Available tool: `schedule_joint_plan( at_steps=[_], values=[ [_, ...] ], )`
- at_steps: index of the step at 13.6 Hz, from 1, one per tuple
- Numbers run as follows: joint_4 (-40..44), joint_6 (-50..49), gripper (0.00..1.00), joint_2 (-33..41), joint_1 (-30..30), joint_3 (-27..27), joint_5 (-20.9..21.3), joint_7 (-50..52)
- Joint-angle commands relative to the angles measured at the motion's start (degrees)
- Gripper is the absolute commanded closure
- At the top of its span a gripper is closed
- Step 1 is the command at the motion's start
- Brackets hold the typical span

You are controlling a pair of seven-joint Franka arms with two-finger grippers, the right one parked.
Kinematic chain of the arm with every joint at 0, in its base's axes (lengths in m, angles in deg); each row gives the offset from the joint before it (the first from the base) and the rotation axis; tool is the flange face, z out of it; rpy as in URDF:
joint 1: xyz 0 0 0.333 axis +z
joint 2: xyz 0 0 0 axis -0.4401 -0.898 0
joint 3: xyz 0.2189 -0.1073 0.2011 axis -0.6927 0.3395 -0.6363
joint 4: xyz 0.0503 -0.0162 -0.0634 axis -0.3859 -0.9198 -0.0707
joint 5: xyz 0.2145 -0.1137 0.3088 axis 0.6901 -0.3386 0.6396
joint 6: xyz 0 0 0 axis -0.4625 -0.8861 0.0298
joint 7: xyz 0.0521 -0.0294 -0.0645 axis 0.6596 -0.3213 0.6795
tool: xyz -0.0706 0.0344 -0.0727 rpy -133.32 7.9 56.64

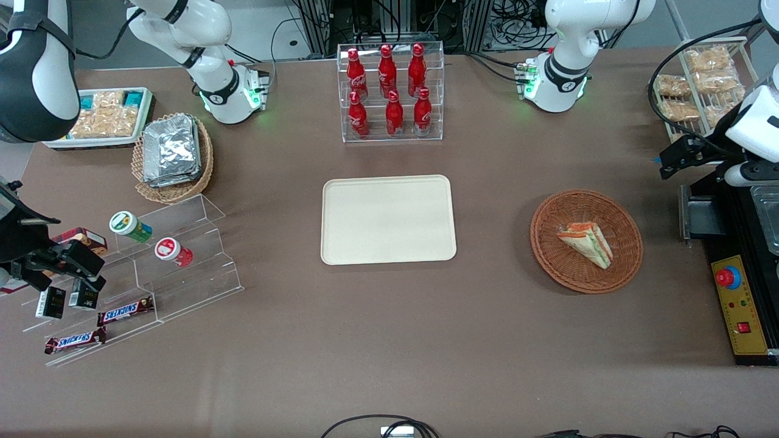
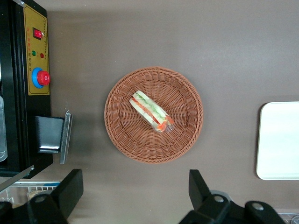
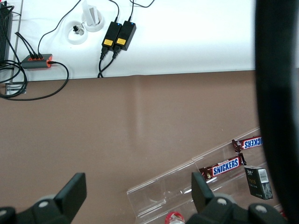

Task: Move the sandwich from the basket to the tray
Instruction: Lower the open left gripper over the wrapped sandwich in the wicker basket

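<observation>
Woven reddish wicker, our round basket [image 1: 586, 241] cradles the wrapped triangular sandwich [image 1: 586, 243]. Our jaws [image 2: 135, 196] hang high above its rim, spread wide and empty. Smooth cream tray [image 1: 388, 219] lies apart on the desk [image 1: 389, 340].

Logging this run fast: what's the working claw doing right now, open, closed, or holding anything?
Left claw: open, holding nothing, hovering above the table beside the basket; the sandwich lies in the basket.

Brown table [image 1: 377, 340], cream tray [image 1: 388, 220], reddish-brown basket [image 1: 586, 241], bottle rack [image 1: 390, 91], gripper [image 1: 669, 163] above table edge
</observation>
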Motion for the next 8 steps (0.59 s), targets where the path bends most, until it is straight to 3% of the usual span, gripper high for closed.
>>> schedule_joint_plan(
  at_steps=[1,5,8],
  values=[
    [2.0,-0.8,0.00,-1.3,0.3,0.4,0.2,-0.5],
    [2.8,0.2,0.00,-5.1,0.3,0.4,0.2,0.5],
    [-1.3,4.4,0.00,-6.2,0.3,0.4,0.6,3.2]
  ],
)
